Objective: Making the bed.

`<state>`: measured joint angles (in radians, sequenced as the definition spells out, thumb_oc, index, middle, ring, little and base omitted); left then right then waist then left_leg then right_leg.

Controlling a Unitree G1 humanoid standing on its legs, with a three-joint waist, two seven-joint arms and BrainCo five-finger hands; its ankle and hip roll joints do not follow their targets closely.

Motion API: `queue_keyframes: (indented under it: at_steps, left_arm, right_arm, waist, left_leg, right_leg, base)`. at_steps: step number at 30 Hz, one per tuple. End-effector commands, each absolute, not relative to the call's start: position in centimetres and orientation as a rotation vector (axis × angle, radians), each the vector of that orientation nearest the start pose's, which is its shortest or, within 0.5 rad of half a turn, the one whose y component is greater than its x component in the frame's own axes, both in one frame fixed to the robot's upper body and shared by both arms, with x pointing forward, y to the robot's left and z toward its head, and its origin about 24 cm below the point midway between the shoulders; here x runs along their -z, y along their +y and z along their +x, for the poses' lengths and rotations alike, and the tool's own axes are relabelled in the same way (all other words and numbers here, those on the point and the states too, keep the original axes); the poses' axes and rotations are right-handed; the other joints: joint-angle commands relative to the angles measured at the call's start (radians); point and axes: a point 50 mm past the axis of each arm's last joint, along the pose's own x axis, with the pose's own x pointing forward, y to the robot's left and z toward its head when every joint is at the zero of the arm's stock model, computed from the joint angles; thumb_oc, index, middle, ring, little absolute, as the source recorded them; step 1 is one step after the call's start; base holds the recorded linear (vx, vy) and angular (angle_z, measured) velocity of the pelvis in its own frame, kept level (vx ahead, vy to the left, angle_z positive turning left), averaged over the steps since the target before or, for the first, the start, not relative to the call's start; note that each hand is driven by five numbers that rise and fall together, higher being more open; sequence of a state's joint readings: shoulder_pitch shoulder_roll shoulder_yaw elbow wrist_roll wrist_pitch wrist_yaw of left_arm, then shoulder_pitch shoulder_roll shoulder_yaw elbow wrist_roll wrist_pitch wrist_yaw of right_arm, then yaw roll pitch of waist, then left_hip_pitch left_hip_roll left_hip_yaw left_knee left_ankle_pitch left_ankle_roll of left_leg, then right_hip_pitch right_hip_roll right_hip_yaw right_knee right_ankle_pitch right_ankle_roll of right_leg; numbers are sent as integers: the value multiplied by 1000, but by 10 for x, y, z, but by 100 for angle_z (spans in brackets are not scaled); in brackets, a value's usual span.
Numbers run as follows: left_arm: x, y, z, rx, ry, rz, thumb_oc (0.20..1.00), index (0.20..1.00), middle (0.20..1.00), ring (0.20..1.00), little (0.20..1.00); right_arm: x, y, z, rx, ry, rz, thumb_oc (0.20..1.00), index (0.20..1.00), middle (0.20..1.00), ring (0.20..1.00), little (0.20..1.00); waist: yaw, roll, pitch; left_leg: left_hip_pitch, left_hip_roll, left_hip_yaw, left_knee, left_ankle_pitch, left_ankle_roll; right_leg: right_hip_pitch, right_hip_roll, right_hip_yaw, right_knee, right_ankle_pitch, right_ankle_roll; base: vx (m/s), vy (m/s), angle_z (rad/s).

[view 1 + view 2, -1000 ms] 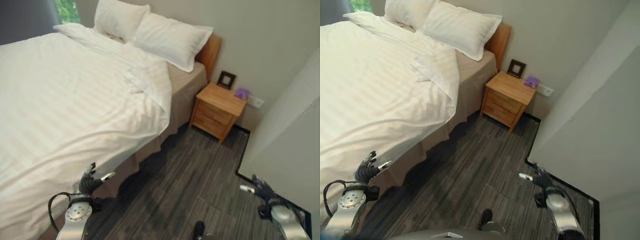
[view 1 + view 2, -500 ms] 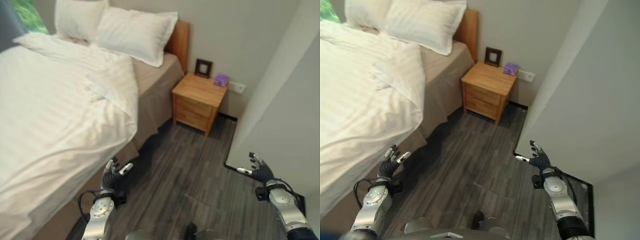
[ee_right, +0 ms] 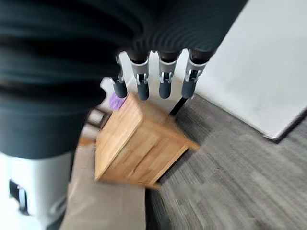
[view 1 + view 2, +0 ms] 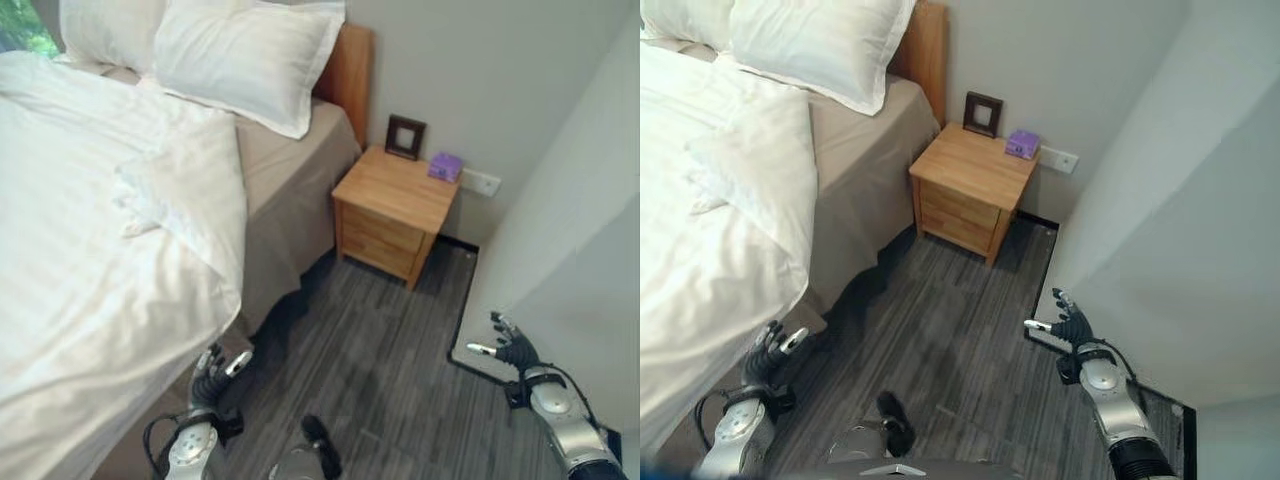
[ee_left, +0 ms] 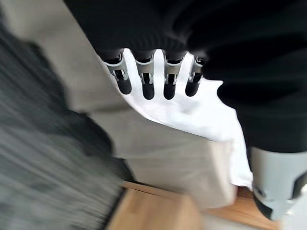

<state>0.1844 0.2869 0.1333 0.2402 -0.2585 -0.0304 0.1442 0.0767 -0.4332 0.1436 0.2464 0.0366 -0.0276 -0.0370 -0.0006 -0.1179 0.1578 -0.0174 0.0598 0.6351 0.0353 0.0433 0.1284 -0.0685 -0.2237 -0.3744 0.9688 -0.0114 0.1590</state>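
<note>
A bed with a white striped duvet (image 4: 90, 260) fills the left side; the duvet's corner (image 4: 185, 190) is folded back, baring the beige sheet (image 4: 285, 175). Two white pillows (image 4: 240, 55) lean on the wooden headboard (image 4: 347, 70). My left hand (image 4: 212, 368) hangs low beside the bed's side, fingers relaxed and open, empty; its fingers (image 5: 148, 81) point toward the duvet edge (image 5: 182, 110). My right hand (image 4: 1068, 325) is open and empty over the floor near the white wall, with fingers (image 3: 163, 84) aimed at the nightstand (image 3: 139, 141).
A wooden nightstand (image 4: 395, 215) stands right of the bed, carrying a dark picture frame (image 4: 405, 137) and a small purple box (image 4: 444, 166). A white wall (image 4: 570, 250) closes in the right side. Dark grey plank floor (image 4: 370, 370) lies between bed and wall.
The camera has swung and moved toward the head of the bed, so the nightstand sits nearer the middle. Both hands remain open and low; the left hand now sits lower in the picture.
</note>
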Motion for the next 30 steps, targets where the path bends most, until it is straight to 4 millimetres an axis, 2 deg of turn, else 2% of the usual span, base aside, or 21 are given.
queue_keyframes:
  at_steps: [1, 2, 4, 5, 6, 7, 8, 9, 10, 12, 16, 19, 21, 22, 23, 25, 26, 27, 28, 29, 30]
  left_arm:
    - [-35, 286, 215, -400, 54, 192, 1000, 1000, 1000, 1000, 1000]
    - [-55, 286, 228, -410, -42, 192, 1000, 1000, 1000, 1000, 1000]
    - [-80, 288, 235, -444, -170, 177, 1000, 1000, 1000, 1000, 1000]
    - [-81, 288, 235, -445, -171, 177, 1000, 1000, 1000, 1000, 1000]
    - [-95, 287, 238, -474, -252, 147, 1000, 1000, 1000, 1000, 1000]
    - [-95, 287, 238, -474, -251, 146, 1000, 1000, 1000, 1000, 1000]
    - [-101, 287, 240, -488, -283, 125, 1000, 1000, 1000, 1000, 1000]
    - [-103, 287, 239, -489, -297, 102, 1000, 1000, 1000, 1000, 1000]
    - [-105, 285, 240, -494, -318, 91, 1000, 1000, 1000, 1000, 1000]
    - [-99, 285, 236, -474, -293, 105, 1000, 1000, 1000, 1000, 1000]
    - [-96, 285, 235, -490, -291, 87, 1000, 1000, 1000, 1000, 1000]
    - [-80, 295, 223, -573, -230, 52, 1000, 1000, 1000, 1000, 1000]
    - [-77, 297, 220, -590, -215, 43, 1000, 1000, 1000, 1000, 1000]
    - [-74, 299, 218, -606, -202, 45, 1000, 1000, 1000, 1000, 1000]
    - [-71, 301, 217, -614, -186, 47, 1000, 1000, 1000, 1000, 1000]
    - [-67, 304, 216, -617, -161, 56, 1000, 1000, 1000, 1000, 1000]
    - [-64, 309, 215, -621, -129, 89, 1000, 1000, 1000, 1000, 1000]
    - [-61, 312, 214, -619, -104, 109, 1000, 1000, 1000, 1000, 1000]
    - [-61, 312, 214, -619, -102, 108, 1000, 1000, 1000, 1000, 1000]
    - [-58, 319, 214, -612, -60, 176, 1000, 1000, 1000, 1000, 1000]
    - [-52, 320, 212, -605, -24, 187, 1000, 1000, 1000, 1000, 1000]
  right_arm:
    - [-21, -219, 258, -10, 104, -406, 1000, 1000, 1000, 1000, 1000]
    - [-33, -212, 265, -16, 43, -396, 1000, 1000, 1000, 1000, 1000]
    - [-50, -211, 270, -1, -34, -393, 1000, 1000, 1000, 1000, 1000]
    - [-50, -211, 271, -1, -36, -392, 1000, 1000, 1000, 1000, 1000]
    - [-60, -213, 272, 26, -78, -398, 1000, 1000, 1000, 1000, 1000]
    - [-59, -213, 272, 26, -78, -398, 1000, 1000, 1000, 1000, 1000]
    - [-63, -214, 271, 34, -95, -409, 1000, 1000, 1000, 1000, 1000]
    - [-65, -215, 271, 39, -101, -409, 1000, 1000, 1000, 1000, 1000]
    - [-70, -219, 271, 52, -120, -440, 1000, 1000, 1000, 1000, 1000]
    - [-70, -220, 270, 49, -118, -459, 1000, 1000, 1000, 1000, 1000]
    - [-74, -227, 271, 72, -130, -518, 1000, 1000, 1000, 1000, 1000]
    - [-89, -234, 273, 101, -181, -589, 1000, 1000, 1000, 1000, 1000]
    - [-92, -234, 274, 100, -191, -600, 1000, 1000, 1000, 1000, 1000]
    - [-98, -234, 277, 99, -209, -610, 1000, 1000, 1000, 1000, 1000]
    - [-103, -235, 278, 96, -226, -626, 1000, 1000, 1000, 1000, 1000]
    - [-111, -236, 283, 106, -247, -658, 1000, 1000, 1000, 1000, 1000]
    - [-119, -238, 289, 114, -263, -722, 1000, 1000, 1000, 1000, 1000]
    - [-122, -241, 291, 118, -269, -755, 1000, 1000, 1000, 1000, 1000]
    - [-122, -240, 291, 117, -269, -757, 1000, 1000, 1000, 1000, 1000]
    - [-127, -249, 298, 151, -262, -826, 1000, 1000, 1000, 1000, 1000]
    - [-126, -246, 303, 146, -247, -818, 1000, 1000, 1000, 1000, 1000]
  waist:
    - [22, 12, 17]
    - [8, 21, 33]
    - [-8, 25, 39]
    - [-14, 28, 41]
    - [-27, 26, 41]
    - [-32, 28, 43]
    - [-44, 24, 45]
    - [-49, 24, 48]
    - [-60, 23, 58]
    - [-50, 18, 51]
    - [-59, 25, 55]
    - [-61, 32, 39]
    - [-62, 31, 39]
    - [-62, 24, 48]
    - [-52, 15, 56]
    - [-50, -7, 73]
    - [-50, -21, 72]
    - [-53, -17, 68]
    - [-52, -16, 66]
    - [-64, -2, 54]
    - [-62, 10, 42]
  left_leg:
    - [29, -4, -120, -123, -48, -64]
    - [51, -6, -173, -123, -58, -76]
    - [70, 2, -228, -123, -74, -98]
    - [71, 6, -235, -123, -74, -100]
    - [76, 9, -274, -123, -70, -113]
    - [78, 11, -279, -123, -71, -114]
    - [90, 6, -323, -123, -84, -120]
    - [97, 0, -354, -123, -85, -126]
    - [122, -18, -434, -123, -102, -128]
    - [146, -44, -471, -115, -118, -128]
    - [166, -42, -527, -91, -139, -141]
    - [164, -26, -540, -39, -155, -170]
    - [156, -23, -544, -14, -156, -178]
    - [131, -18, -541, 43, -157, -195]
    - [106, -9, -516, 90, -130, -216]
    - [35, 30, -427, 197, -93, -229]
    - [1, 72, -293, 174, -96, -215]
    - [-4, 95, -237, 137, -96, -218]
    - [1, 93, -233, 128, -95, -218]
    - [5, 133, -106, 20, -31, -221]
    - [33, 126, -80, -40, -31, -214]
  right_leg:
    - [103, -73, 120, -309, 120, 71]
    - [47, -71, 135, -394, 36, 33]
    - [24, -54, 138, -554, -53, 9]
    - [35, -50, 129, -565, -51, 7]
    - [14, -3, 181, -786, -47, -10]
    - [24, -1, 174, -797, -43, -10]
    - [9, 29, 249, -880, -34, -10]
    - [5, 48, 296, -938, -15, -7]
    - [-15, 83, 399, -987, 14, 2]
    - [10, 82, 396, -990, 14, -14]
    - [40, 93, 383, -979, 11, -26]
    - [100, 93, 312, -1011, -1, -50]
    - [117, 92, 290, -1022, -4, -56]
    - [141, 86, 259, -1033, -9, -62]
    - [159, 77, 234, -1040, -13, -66]
    - [187, 59, 188, -1055, -21, -67]
    - [200, 49, 148, -1056, -38, -54]
    - [214, 52, 133, -1056, -55, -43]
    - [214, 52, 134, -1056, -56, -42]
    - [226, 57, 93, -1056, -69, -30]
    - [227, 57, 86, -1056, -73, -24]
  base:
    - [495, -119, 156]
    - [354, -134, 191]
    - [350, -181, 167]
    - [316, -269, 146]
    - [218, -188, 149]
    - [380, -275, 136]
    - [269, -155, 149]
    - [543, -300, 194]
    - [468, -234, 210]
    - [400, -196, 220]
    - [207, -199, 103]
    - [222, -189, 48]
    - [132, -114, 38]
    - [117, -131, 47]
    - [86, -108, 47]
    - [58, -101, 49]
    - [151, -54, 69]
    - [167, -9, 71]
    - [206, 139, 43]
    - [192, 169, 33]
    - [262, 236, 38]
